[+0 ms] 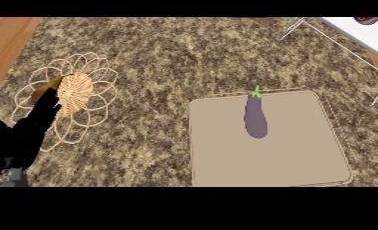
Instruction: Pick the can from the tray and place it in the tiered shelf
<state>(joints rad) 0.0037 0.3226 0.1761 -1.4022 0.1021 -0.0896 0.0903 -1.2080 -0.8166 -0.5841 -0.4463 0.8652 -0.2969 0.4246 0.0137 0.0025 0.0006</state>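
Tray (pixel 273 160): beige, square with rounded corners and a thin raised rim, lying flat at the lower right.
Eggplant (pixel 255 117): dark purple, green stem pointing away, lying lengthwise on the tray's far half.
Tiered shelf (pixel 351 27): white with thin wires, cut off at the upper-right corner.

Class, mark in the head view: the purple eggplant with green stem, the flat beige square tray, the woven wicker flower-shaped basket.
Purple eggplant (pixel 255 120): head view, middle of its body.
Beige tray (pixel 295 160): head view, bare surface near its front.
Wicker basket (pixel 78 93): head view, its woven centre.
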